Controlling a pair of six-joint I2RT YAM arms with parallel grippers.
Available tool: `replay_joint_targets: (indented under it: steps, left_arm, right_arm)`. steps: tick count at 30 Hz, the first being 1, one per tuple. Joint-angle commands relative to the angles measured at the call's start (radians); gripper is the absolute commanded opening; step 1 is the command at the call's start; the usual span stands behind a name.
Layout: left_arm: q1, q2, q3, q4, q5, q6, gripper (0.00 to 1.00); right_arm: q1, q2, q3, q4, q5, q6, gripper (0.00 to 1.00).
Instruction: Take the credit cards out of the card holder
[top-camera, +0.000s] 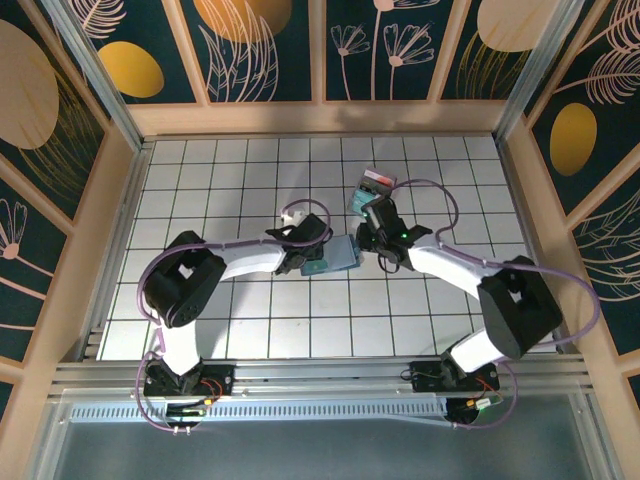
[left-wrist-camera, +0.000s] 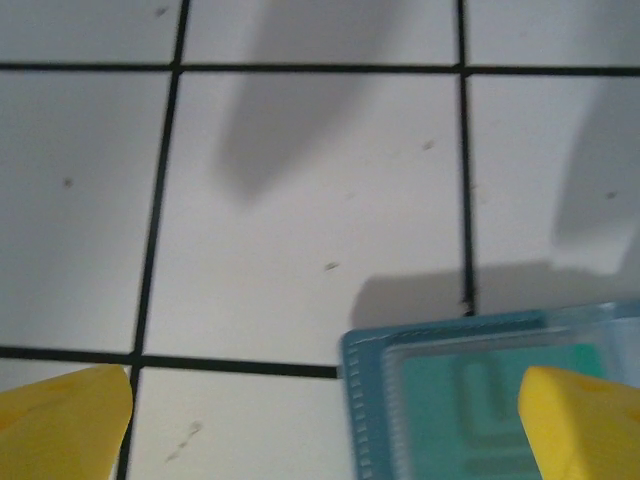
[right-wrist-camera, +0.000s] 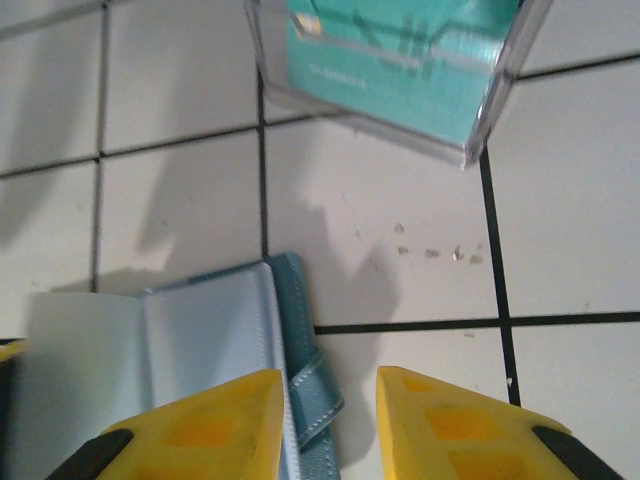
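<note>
Hanging low over the table (top-camera: 200, 200), my left gripper (left-wrist-camera: 320, 428) has its two yellow fingers (left-wrist-camera: 60, 420) spread far apart. It pinches nothing. One finger is over bare table and the other is over a corner of the card holder (left-wrist-camera: 365, 410). Through a clear window in that corner I can see a teal credit card (left-wrist-camera: 465, 390) tucked inside. I think this gripper sits here so it can press the soft holder flat and stop it sliding.

My right gripper (right-wrist-camera: 328, 425) is on the other side of the holder. Its fingers are a little apart, and I see nothing squeezed between them. Just under the gap is the holder's edge and a small blue strap (right-wrist-camera: 312, 395). The pale inside of the holder shows beside my finger, so I think it lies open. This looks like a good spot to lift a flap or catch a card's edge.

The holder lies flat near the middle of the table, between my two grippers. Further out, toward the far edge of the table, stands a clear tray (right-wrist-camera: 495, 95) with something teal in it. It is near the holder but not touching it. Maybe pulled cards go there, but I can't be sure.
</note>
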Motion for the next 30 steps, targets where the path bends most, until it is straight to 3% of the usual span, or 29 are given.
replay_joint_targets:
  steps: [1, 15, 24, 30]
  left_arm:
    - [-0.031, 0.037, 0.072, -0.051, -0.043, 0.041, 0.99]
    - [-0.105, 0.225, 0.289, -0.141, -0.082, 0.084, 0.99]
    - [-0.093, 0.014, 0.163, -0.116, -0.117, -0.015, 0.99]
    - [-0.007, -0.094, -0.003, -0.117, -0.087, -0.075, 0.99]
  right_arm:
    - [-0.003, -0.083, -0.029, 0.036, 0.059, 0.025, 0.31]
    - [-0.006, -0.297, -0.134, 0.117, 0.147, 0.050, 0.33]
    - [-0.005, -0.280, -0.111, 0.091, 0.069, 0.038, 0.33]
    - [0.005, -0.182, -0.071, 0.110, -0.089, 0.023, 0.32]
